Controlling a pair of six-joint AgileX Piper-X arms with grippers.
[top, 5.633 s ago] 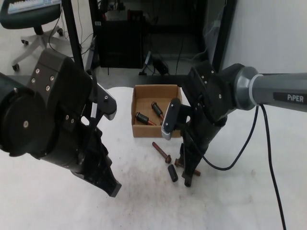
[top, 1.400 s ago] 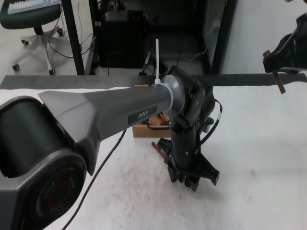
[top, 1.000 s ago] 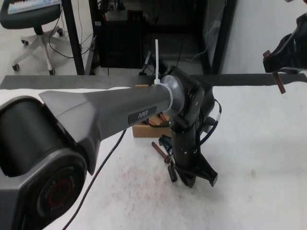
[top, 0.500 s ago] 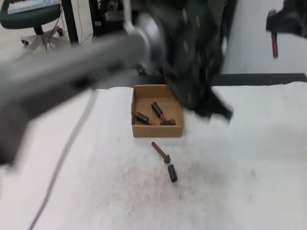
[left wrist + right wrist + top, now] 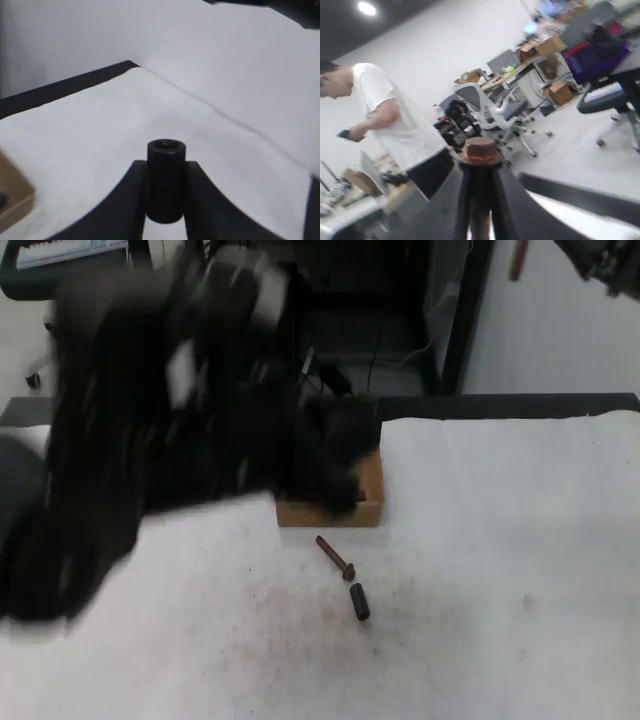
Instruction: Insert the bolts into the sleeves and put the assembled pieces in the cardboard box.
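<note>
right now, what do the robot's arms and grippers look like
Both are black. The left gripper has two matte black fingers with smooth curved inner edges. The right gripper has the same dark tapered pair. In the high view an arm is a dark blur, so no cables or markings can be made out.

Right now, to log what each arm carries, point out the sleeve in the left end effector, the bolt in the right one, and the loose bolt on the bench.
held sleeve (image 5: 166, 187), left wrist view, its side wall.
held bolt (image 5: 480, 149), right wrist view, its head.
loose bolt (image 5: 331, 553), high view, its shank.
</note>
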